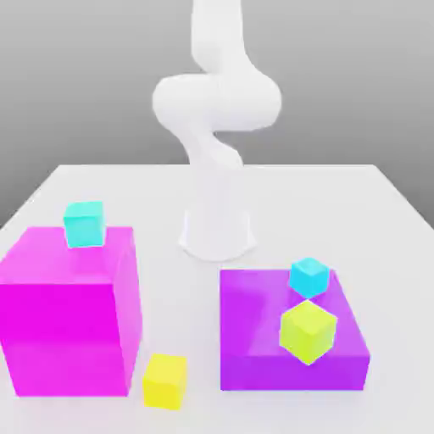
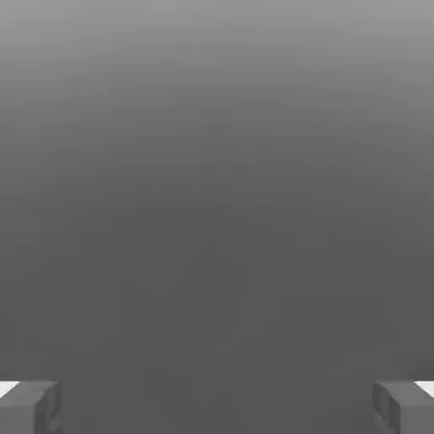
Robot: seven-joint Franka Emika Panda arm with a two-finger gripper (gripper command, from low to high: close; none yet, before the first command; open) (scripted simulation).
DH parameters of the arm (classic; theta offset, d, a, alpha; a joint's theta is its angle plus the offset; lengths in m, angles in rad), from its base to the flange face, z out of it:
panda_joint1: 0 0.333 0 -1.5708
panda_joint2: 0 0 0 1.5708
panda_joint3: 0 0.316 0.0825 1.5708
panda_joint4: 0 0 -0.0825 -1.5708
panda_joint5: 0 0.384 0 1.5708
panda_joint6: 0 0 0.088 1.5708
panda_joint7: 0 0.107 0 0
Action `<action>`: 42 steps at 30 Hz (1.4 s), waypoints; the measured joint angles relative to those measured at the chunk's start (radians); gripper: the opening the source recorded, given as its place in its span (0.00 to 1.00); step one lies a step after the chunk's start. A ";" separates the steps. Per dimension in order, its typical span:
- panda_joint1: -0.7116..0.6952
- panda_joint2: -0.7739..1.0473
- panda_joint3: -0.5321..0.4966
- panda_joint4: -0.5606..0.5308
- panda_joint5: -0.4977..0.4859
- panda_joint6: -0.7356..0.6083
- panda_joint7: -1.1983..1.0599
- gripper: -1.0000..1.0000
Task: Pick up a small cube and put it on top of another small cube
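The claw was released, fingers wide apart. A turquoise cube sat on a tall magenta block; blue and lime cubes were at a low purple block; a yellow cube lay between the blocks.

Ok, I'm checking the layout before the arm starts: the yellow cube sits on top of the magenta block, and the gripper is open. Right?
Not quite: the exterior view shows the yellow cube beside the magenta block, not on top. The gripper is indeed open.
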 joint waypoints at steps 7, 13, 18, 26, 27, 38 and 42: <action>-0.084 0.198 0.044 -0.066 0.071 0.096 0.270 0.50; -0.150 0.363 0.089 -0.122 0.101 0.177 0.517 0.50; -0.203 0.501 0.125 -0.169 0.099 0.246 0.743 0.50; -0.261 0.723 0.139 -0.246 0.025 0.359 1.154 0.50; -0.264 0.750 0.135 -0.255 0.010 0.373 1.210 0.50; -0.206 1.070 0.036 -0.265 -0.101 0.593 1.503 0.00; -0.206 1.070 0.036 -0.265 -0.101 0.597 1.503 0.00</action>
